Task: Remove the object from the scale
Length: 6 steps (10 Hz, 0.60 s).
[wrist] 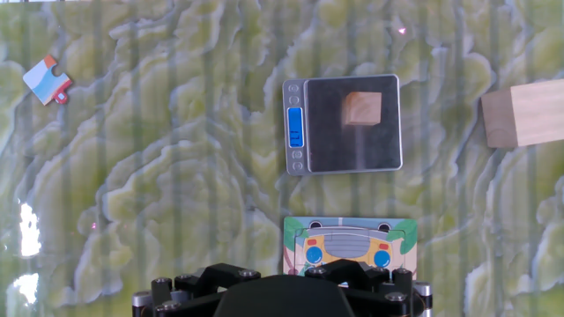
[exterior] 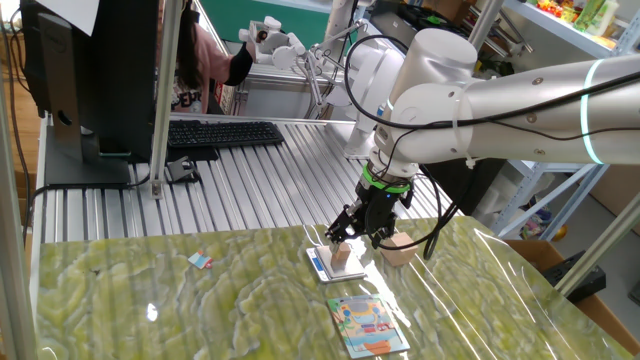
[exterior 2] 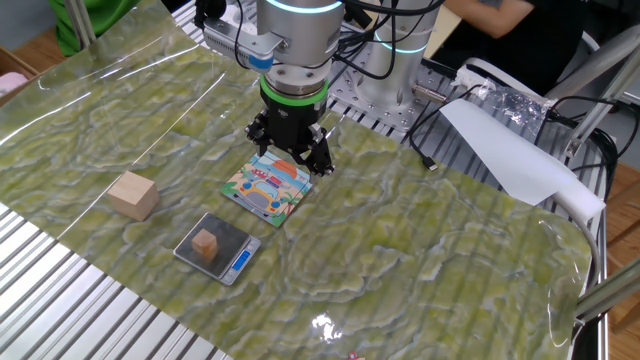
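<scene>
The jaws of the black two-finger gripper [exterior 2: 290, 160] hold nothing, and they stand wide apart, as the other fixed view shows. The gripper hangs well above the colourful illustrated card with a yellow bus [exterior 2: 268, 186], not over the scale. The tiny tan-brown wooden cube [wrist: 362, 109] sits on the silvery plate of the small thin square scale with a blue display strip [wrist: 304, 157], a little toward the side away from the strip, and it lies flat with its faces roughly parallel to the plate edges. The relation that matters is this: in the hand view the cube lies ahead of the jaws, beyond the card, and slightly to the right of the middle line. The cube has no long axis, so in my judgement any pair of opposite faces can serve for the grasp. The larger pale tan wooden block [wrist: 522, 113] rests on the green marbled table [wrist: 176, 194] to the right of the scale, well apart from the cube. A small jigsaw piece in blue, white and red [wrist: 48, 80] lies far to the left.
</scene>
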Available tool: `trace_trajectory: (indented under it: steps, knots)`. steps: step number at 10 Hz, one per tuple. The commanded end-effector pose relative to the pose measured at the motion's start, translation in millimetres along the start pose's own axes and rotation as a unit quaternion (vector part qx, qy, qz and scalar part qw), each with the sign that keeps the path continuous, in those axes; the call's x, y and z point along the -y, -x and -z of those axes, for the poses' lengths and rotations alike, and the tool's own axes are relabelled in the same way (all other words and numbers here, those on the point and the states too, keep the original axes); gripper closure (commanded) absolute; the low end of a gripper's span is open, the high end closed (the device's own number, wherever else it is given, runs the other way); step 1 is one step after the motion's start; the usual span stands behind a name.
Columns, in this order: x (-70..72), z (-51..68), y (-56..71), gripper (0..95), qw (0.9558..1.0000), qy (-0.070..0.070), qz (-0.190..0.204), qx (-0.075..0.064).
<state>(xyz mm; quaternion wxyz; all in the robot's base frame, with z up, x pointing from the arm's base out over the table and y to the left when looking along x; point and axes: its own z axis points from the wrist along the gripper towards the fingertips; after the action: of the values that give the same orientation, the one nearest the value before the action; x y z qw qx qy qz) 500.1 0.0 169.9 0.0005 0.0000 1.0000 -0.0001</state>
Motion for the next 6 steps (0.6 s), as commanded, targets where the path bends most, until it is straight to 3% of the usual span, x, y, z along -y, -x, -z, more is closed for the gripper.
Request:
trace_trajectory:
  steps: [1,6]
  knots:
    - [-0.1,0.0,-0.3,95.0,0.9999,0.001,0.014,0.007]
    - [-0.4,-0.8,-1.9,95.0,0.9999,0.002,0.012,0.007]
